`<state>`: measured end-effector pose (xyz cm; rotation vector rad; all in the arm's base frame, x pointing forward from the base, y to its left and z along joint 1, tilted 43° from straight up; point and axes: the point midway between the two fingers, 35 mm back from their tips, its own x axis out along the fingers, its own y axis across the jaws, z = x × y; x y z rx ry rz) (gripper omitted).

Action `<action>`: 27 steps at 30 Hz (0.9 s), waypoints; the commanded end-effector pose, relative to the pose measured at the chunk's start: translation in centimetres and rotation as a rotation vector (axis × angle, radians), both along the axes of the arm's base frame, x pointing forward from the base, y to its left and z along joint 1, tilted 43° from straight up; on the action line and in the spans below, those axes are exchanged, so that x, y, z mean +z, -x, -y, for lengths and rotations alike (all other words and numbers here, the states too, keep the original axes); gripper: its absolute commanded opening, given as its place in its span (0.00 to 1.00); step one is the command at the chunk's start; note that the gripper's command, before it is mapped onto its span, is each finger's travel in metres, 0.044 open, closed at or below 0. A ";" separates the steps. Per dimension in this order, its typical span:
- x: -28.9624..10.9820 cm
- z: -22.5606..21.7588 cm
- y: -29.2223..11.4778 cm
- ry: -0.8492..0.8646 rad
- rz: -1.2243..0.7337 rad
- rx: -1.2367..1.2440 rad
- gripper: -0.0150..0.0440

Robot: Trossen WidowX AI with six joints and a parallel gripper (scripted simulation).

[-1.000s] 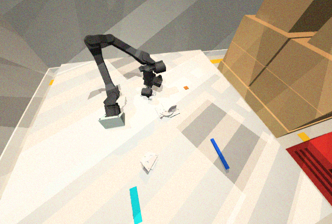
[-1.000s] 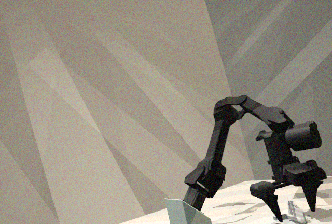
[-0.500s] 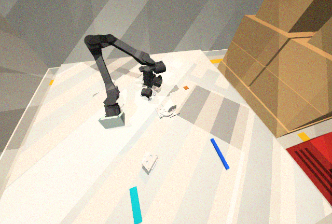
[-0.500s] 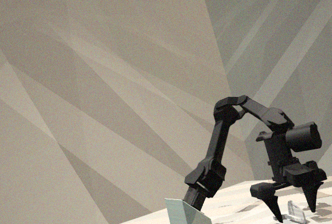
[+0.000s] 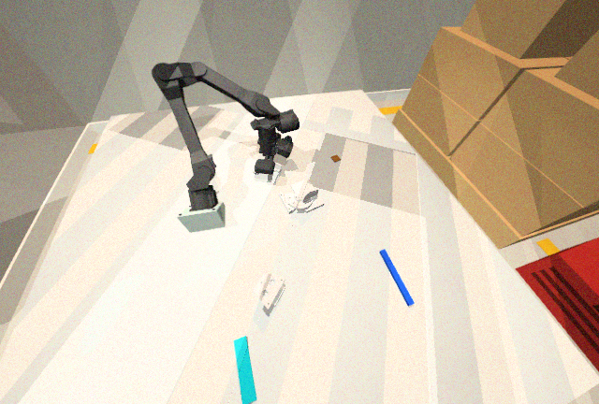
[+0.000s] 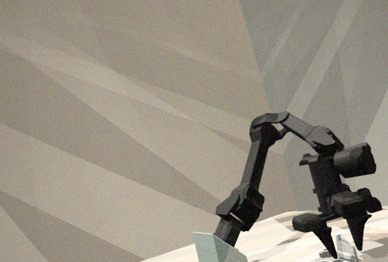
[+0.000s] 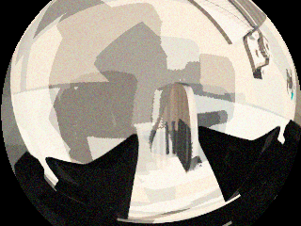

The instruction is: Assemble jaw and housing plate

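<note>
Open claw (image 5: 271,172) (image 6: 348,253) (image 7: 168,135) around pale part (image 5: 274,175) (image 6: 345,248) (image 7: 176,124), cardboard boxes (image 5: 527,148) beside table (image 5: 338,341)

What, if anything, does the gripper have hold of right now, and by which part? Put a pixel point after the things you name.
Nothing yet: the gripper (image 6: 348,254) (image 7: 168,135) stands part open around the upright clear piece (image 6: 345,248) (image 7: 176,124), with gaps beside it.

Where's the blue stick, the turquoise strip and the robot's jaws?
Blue stick (image 5: 396,277): top view, its middle.
Turquoise strip (image 5: 245,369): top view, its middle.
Jaws (image 6: 348,253) (image 7: 181,169): exterior and wrist views, midway between the two tips.
</note>
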<state>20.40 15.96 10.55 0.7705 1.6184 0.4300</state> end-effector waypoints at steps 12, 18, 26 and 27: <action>0.0 0.0 0.0 0.000 0.000 0.000 0.48; 0.0 0.0 0.0 0.000 0.000 0.000 0.48; 1.5 1.7 -0.4 0.008 0.001 -0.001 0.48; 1.7 1.9 -0.5 0.009 0.001 -0.001 0.48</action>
